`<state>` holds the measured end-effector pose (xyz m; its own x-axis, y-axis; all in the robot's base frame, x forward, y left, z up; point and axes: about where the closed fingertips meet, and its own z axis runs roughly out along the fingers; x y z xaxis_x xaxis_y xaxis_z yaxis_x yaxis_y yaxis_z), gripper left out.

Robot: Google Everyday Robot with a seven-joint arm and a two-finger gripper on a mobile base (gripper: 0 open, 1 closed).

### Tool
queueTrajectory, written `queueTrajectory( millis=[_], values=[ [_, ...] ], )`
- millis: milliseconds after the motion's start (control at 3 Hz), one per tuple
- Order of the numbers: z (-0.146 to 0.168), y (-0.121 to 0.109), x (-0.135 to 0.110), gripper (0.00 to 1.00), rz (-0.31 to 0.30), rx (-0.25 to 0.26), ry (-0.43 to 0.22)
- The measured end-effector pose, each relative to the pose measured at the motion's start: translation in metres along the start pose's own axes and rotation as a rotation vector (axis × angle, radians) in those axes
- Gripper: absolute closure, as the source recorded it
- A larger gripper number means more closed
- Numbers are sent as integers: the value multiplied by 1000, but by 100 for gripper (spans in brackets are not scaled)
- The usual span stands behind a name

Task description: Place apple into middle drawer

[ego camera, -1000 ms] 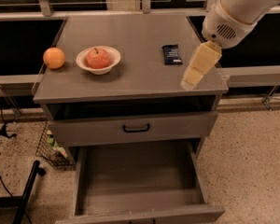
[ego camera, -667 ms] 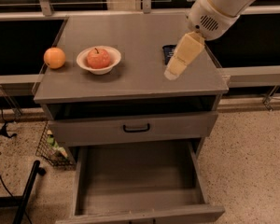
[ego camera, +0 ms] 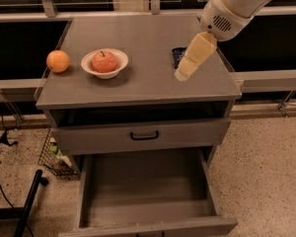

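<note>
Red apple (ego camera: 104, 61) sits in a bowl (ego camera: 104, 72) well left of my gripper (ego camera: 182, 74), whose state I cannot tell; I'd come in from above, clearing the rim.

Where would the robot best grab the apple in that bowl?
Probably from above, pinching the apple across its upper sides: it sits stem-up in the white bowl, whose rim blocks a sideways approach. The gripper hangs over the right of the cabinet top.

No legible text or labels anywhere
</note>
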<state>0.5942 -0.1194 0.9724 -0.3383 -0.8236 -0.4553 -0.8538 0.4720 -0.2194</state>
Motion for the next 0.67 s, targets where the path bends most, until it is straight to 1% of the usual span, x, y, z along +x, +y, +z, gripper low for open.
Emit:
queueTrajectory(
  millis=[333,667],
  values=[
    [10,-12,-7,0,9,4,-25],
    [30,-29,-31,0,2,-9,-76]
  ],
)
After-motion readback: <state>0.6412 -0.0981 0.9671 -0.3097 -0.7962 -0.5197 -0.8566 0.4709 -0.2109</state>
